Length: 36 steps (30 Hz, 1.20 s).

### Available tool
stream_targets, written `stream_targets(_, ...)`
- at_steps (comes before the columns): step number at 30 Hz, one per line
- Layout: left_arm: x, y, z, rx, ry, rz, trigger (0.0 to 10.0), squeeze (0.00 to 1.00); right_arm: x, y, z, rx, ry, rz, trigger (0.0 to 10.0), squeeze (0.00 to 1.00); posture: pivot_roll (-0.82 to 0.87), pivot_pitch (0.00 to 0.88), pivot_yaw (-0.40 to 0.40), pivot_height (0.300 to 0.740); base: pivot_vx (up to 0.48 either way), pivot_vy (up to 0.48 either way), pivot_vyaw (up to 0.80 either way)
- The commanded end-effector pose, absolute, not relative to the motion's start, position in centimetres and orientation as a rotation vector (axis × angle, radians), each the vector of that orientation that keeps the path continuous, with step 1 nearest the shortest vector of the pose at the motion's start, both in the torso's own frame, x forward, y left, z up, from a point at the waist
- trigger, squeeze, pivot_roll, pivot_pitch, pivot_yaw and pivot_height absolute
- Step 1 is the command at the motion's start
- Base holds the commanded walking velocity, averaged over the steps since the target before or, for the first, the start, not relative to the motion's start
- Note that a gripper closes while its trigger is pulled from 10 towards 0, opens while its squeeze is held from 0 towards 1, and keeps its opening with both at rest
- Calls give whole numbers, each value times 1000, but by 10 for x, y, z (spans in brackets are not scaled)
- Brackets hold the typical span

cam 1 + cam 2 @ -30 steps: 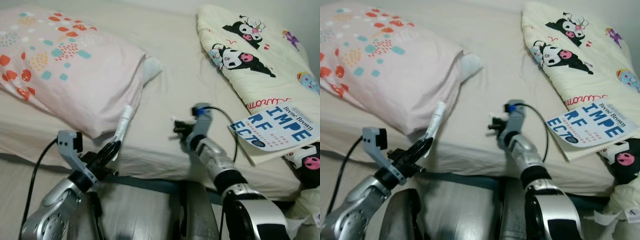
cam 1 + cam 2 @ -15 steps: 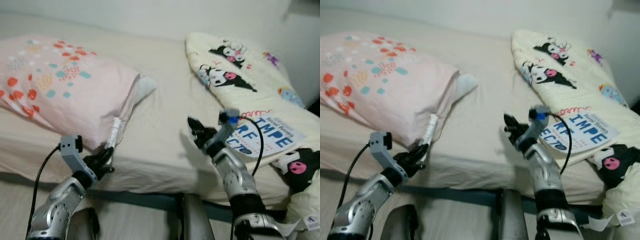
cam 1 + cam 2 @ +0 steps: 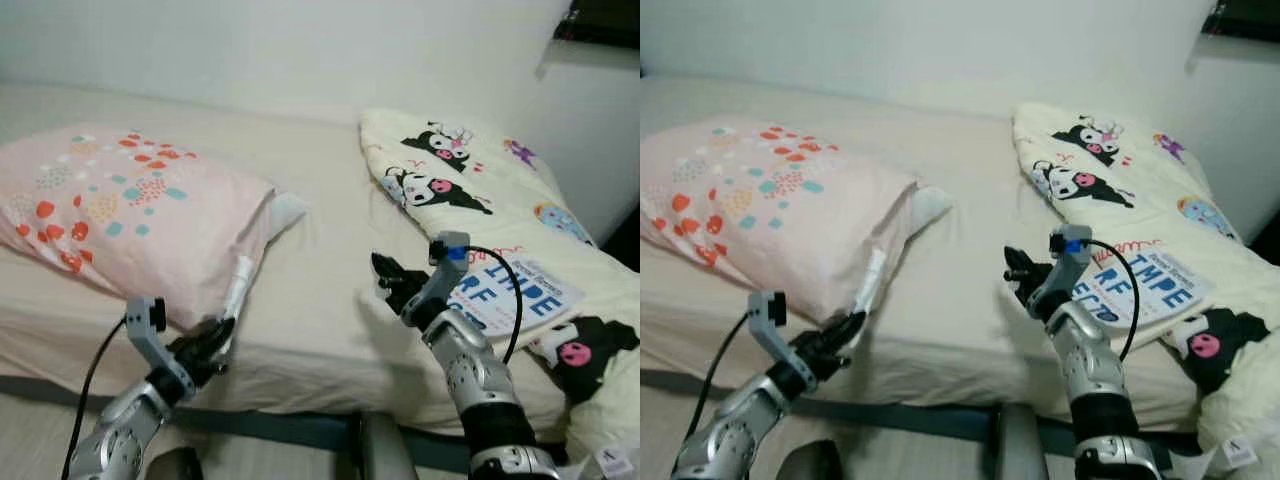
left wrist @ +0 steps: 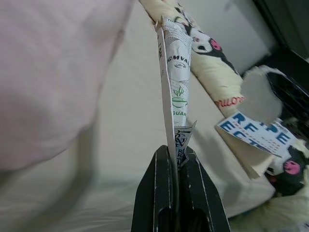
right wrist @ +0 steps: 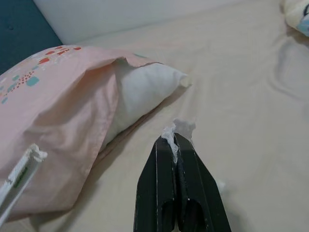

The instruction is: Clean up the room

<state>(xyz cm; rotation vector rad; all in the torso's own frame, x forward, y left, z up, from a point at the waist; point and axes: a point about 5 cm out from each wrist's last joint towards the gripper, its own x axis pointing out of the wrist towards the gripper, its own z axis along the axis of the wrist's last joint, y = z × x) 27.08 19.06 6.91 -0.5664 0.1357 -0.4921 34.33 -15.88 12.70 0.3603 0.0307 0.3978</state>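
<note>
Left gripper (image 4: 177,155): fingers pinched on a long printed paper wrapper (image 4: 175,87), held upright beside the pink spotted pillow (image 3: 130,220) at the bed's (image 3: 310,300) front edge. Right gripper (image 5: 175,143): fingers pressed together on a small white scrap (image 5: 177,129), above the sheet. Book (image 3: 515,295): lying on cartoon-print blanket (image 3: 470,190), to the right.

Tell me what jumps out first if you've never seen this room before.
The big pink spotted pillow on the bed's left and the cartoon-print blanket on its right, a blue-lettered book lying on it. In front, the left gripper pinches a printed paper wrapper; the right gripper pinches a white scrap.
</note>
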Motion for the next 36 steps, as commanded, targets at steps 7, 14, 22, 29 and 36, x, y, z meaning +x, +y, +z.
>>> stream_targets(7,268,188,52,-603,210,-516,10000,0,341,-167,127,327,38,359,0,0,0,0,-70,576,0,0,0)
stream_targets(14,276,193,47,-623,214,-454,10000,0,340,-174,123,310,52,327,0,0,-2,0,-68,606,-343,0,0)
stream_targets(22,275,201,37,-600,229,-389,10000,0,339,-176,119,300,68,313,0,0,-2,0,-65,636,0,0,0)
stream_targets(29,269,224,7,-520,357,-122,10000,0,333,-185,96,285,148,262,0,0,1,0,-66,671,0,0,0)
stream_targets(36,239,239,-30,-445,564,121,10000,0,308,-205,42,210,344,162,0,0,6,0,-70,706,0,0,0)
